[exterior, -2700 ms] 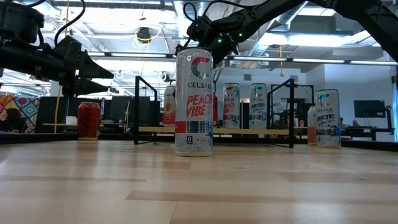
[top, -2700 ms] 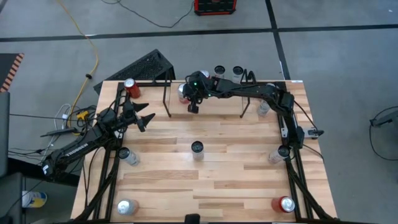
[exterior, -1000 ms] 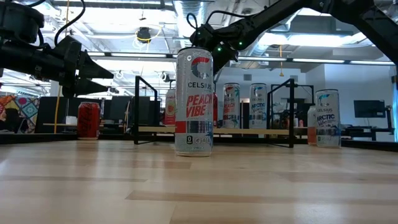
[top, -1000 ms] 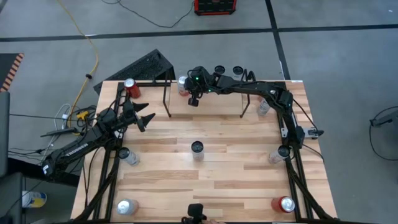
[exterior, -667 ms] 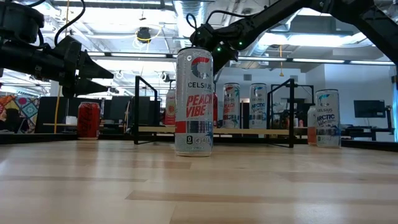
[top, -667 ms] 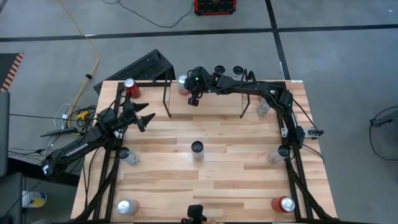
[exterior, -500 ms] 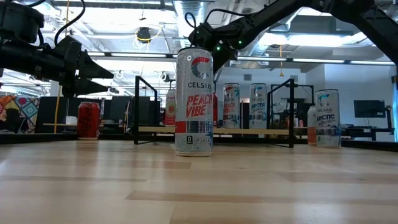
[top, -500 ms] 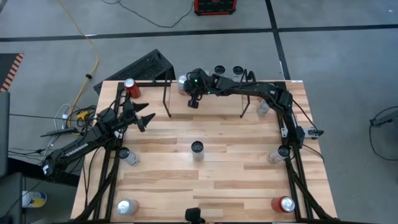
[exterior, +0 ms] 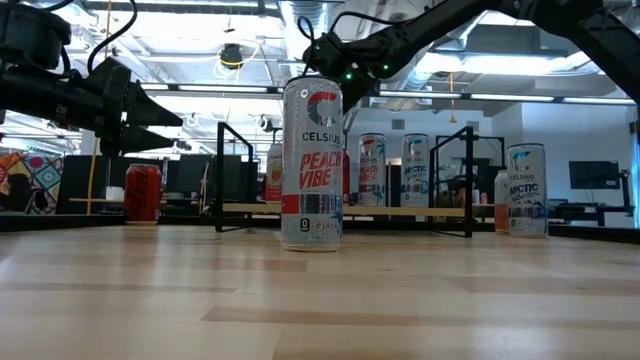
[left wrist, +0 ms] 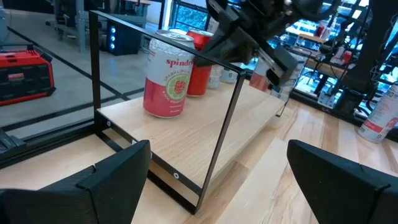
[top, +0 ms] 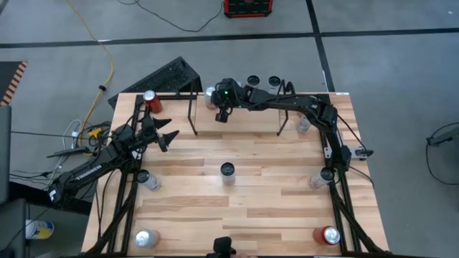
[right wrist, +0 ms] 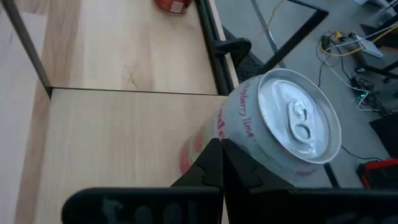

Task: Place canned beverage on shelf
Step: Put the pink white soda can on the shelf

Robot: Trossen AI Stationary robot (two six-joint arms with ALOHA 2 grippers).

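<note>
While a tall peach-labelled can (exterior: 313,165) stands closest to the low camera, alone in the middle of the wooden counter (top: 272,193), my work sits farther back. Other cans wait near the counter's corners and sides. My left jaws (top: 166,138) hang idle over the left side of the counter, spread wide apart and holding nothing. Beyond them, at the far edge, is the shelf (left wrist: 205,118): thin black rod uprights around a light wood board. Two dark-topped cans (top: 263,82) stand at its back right. My right jaws (top: 219,109) reach over the shelf's left end, shut and empty beside a pink-and-white sparkling-water can (right wrist: 280,127). My left wrist camera shows that can (left wrist: 168,74) upright with its base on the board, near the left end, a red can just behind it. I judge the placing step is nearly finished: the can seems seated. My next move calls for nudging the can gently with the right jaws shut, then lifting straight up and drawing back, so I neither tip this can nor knock the rod frame.
</note>
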